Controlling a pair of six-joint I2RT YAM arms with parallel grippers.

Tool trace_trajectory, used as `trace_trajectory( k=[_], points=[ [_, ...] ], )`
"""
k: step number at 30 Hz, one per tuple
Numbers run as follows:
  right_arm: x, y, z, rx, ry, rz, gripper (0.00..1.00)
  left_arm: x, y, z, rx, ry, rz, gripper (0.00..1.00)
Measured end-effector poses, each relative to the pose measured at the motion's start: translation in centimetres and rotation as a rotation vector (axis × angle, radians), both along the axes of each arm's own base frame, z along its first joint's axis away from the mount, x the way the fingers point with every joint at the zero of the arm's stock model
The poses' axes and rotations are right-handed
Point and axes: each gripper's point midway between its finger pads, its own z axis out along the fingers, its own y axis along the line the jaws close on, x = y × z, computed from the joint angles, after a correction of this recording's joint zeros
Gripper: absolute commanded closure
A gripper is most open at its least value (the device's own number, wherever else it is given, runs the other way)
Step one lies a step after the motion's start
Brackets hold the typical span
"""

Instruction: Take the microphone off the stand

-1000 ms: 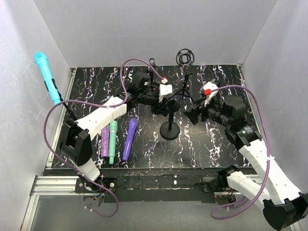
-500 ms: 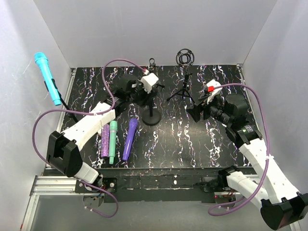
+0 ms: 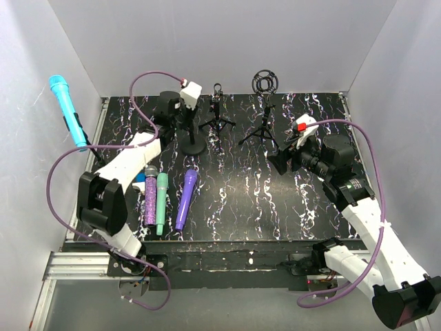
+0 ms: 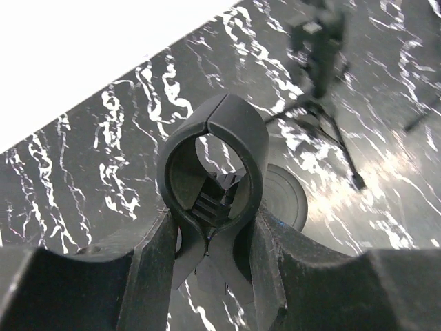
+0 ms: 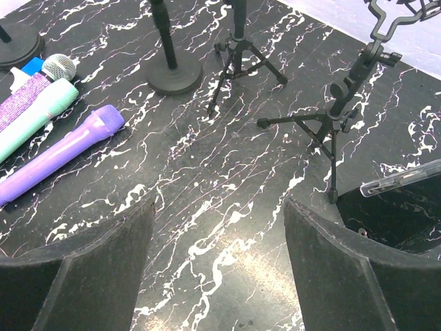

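Plainly, microphone: the cyan microphone (image 3: 65,103) was seen seated in the holder of its stand (image 3: 76,131) at the far left, tilted up toward the left wall. It was judged to be the one not yet removed.
Left end effector: the left gripper (image 4: 213,234) was closed narrowly on the clip (image 4: 227,114) of a round-base stand (image 3: 193,147) at the back left, and the clip's ring was seen to be empty.
Right end effector: the right gripper (image 5: 217,207) was held wide apart above the right half of the table (image 3: 275,207), with nothing between its fingers.
Loose items: a purple microphone (image 3: 186,200), a teal microphone (image 3: 160,200) and a glittery microphone (image 3: 149,205) were laid side by side near the front left, apart from both grippers.
Neighbours: a near tripod (image 3: 217,123) was placed just beside the held stand, and a far tripod (image 3: 264,134) further right.
Risk, held stand: whether the base was flat on the table could not be told. If it were released tilted, the stand could be toppled onto the near tripod.
Risk, cable: the left arm's purple cable (image 3: 47,187) was looped close to the cyan microphone's stand, which could be snagged and pulled over by a sweep.
Risk, extraction: that stand was braced by nothing, so it could be lifted whole or knocked against the wall by an off-axis pull.
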Motion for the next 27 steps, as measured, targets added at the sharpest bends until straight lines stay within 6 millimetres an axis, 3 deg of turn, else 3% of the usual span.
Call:
trace_trajectory(
  k=[6,10,12,13,15,16,21,24,27],
  points=[
    [0.1,-0.1,0.1,0.004,-0.004,-0.005,0.18,6.3,3.0,0.1,-0.015,-0.069,0.121,1.00],
    [0.2,-0.1,-0.2,0.006,-0.001,-0.009,0.18,8.4,4.3,0.2,-0.016,-0.096,0.169,0.99],
    [0.3,-0.3,-0.5,0.005,0.005,-0.013,0.18,8.8,4.5,0.2,-0.016,-0.099,0.175,0.74],
    [0.3,-0.3,-0.5,0.006,0.006,-0.015,0.18,8.9,4.4,0.2,-0.016,-0.099,0.175,0.54],
    [0.4,-0.4,-0.4,0.009,0.006,-0.020,0.18,8.9,4.4,0.3,-0.017,-0.096,0.174,0.28],
    [0.4,-0.4,-0.4,0.009,0.007,-0.021,0.18,8.9,4.5,0.2,-0.009,-0.096,0.173,0.20],
    [0.4,-0.5,-0.5,0.017,0.016,-0.026,0.18,8.5,3.9,-0.3,-0.033,-0.058,0.138,0.14],
    [0.4,-0.5,-0.5,0.022,0.020,-0.026,0.18,8.7,2.3,2.8,-0.100,-0.067,0.063,0.13],
    [0.4,-0.4,-0.6,0.026,0.029,-0.021,0.18,8.5,1.2,9.5,-0.171,-0.154,0.015,0.13]
  ],
)
